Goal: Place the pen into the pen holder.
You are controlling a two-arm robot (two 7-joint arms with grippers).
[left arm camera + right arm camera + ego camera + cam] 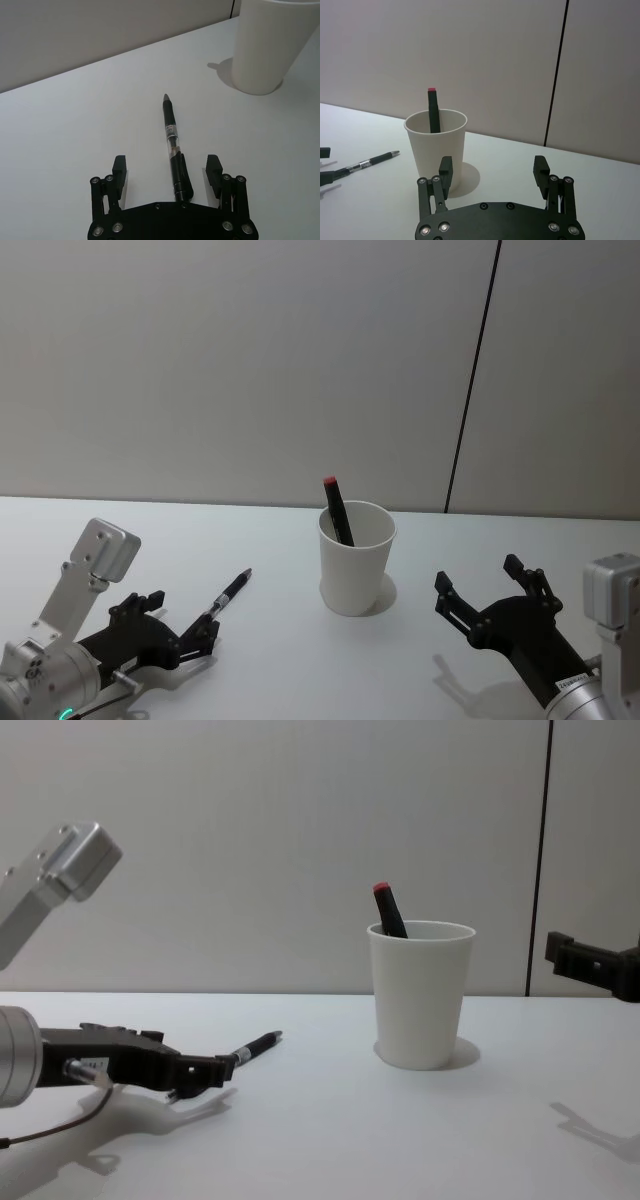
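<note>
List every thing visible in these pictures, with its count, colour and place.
white paper cup pen holder: 1, white, upright mid-table.
black pen with a red end: 1, black and red, leaning inside the cup.
black pen with a clear section: 1, black, lying on the table left of the cup.
white table: 1, white, under everything.
grey wall: 1, grey, behind the table.
left hand: 1, black, open, fingers either side of the lying pen's rear.
right hand: 1, black, open, right of the cup, empty.

Pen (232,590) on table (150,540) left of pen holder (356,565); second pen (337,508) in it
</note>
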